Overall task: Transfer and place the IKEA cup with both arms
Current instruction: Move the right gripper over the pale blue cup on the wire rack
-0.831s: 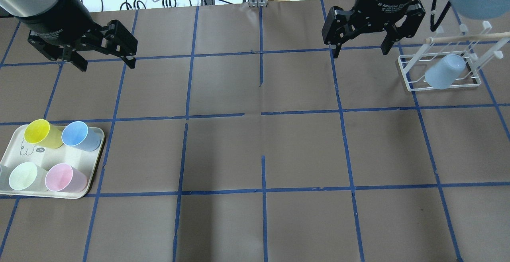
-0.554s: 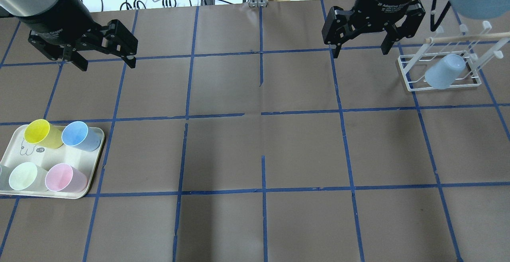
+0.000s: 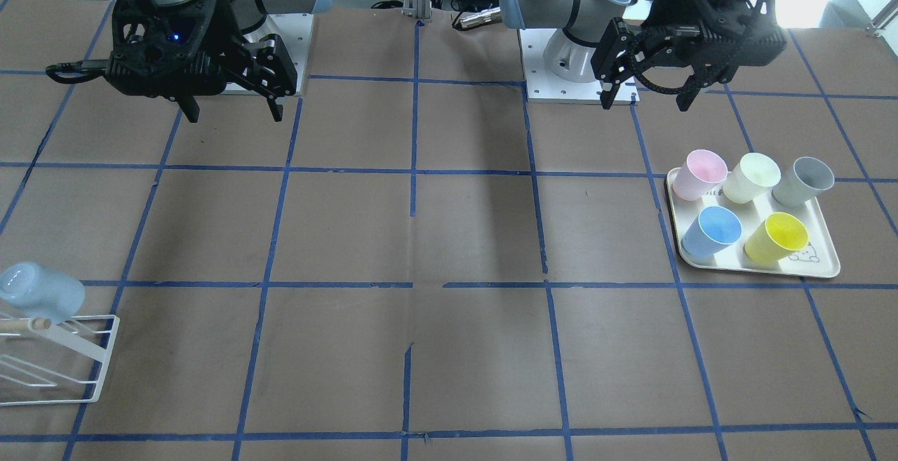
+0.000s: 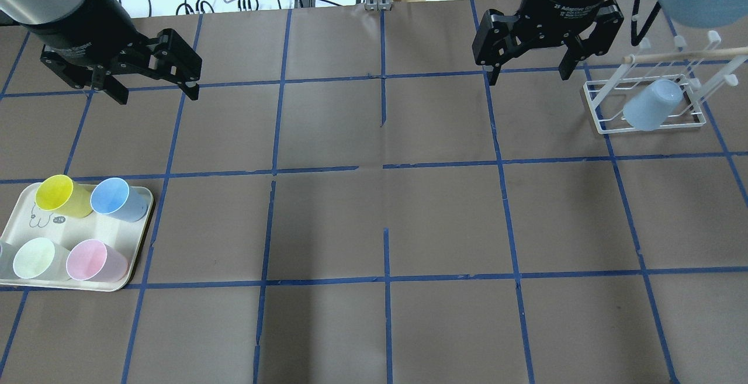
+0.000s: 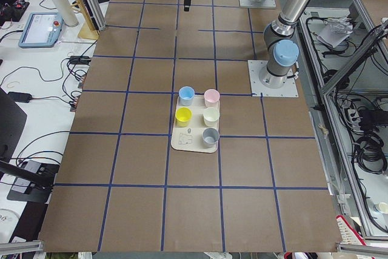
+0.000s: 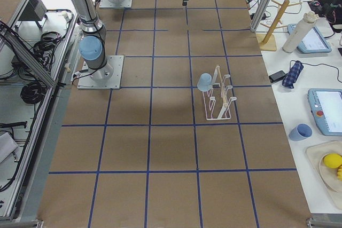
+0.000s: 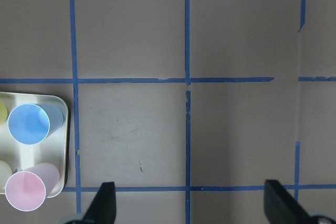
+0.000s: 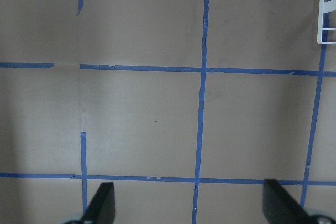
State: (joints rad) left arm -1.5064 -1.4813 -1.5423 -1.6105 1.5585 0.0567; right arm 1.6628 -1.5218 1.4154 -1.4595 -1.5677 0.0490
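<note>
The IKEA cup (image 4: 651, 105), a pale icy-blue tumbler, hangs mouth-down and tilted on a white wire rack (image 4: 602, 120) at the far right; it also shows in the front view (image 3: 38, 291) and the right side view (image 6: 204, 82). My right gripper (image 4: 529, 77) is open and empty, high above the table, to the left of the rack and apart from the cup. My left gripper (image 4: 156, 94) is open and empty at the far left, above bare table. Both show open in the front view, right (image 3: 233, 114) and left (image 3: 645, 102).
A cream tray (image 4: 58, 232) at the near left holds a yellow cup (image 4: 55, 195), a deeper blue cup (image 4: 114, 198), a pale green cup (image 4: 35, 258), a pink cup (image 4: 93, 260) and a grey cup (image 3: 807, 180). Brown paper with blue tape grid covers the table.
</note>
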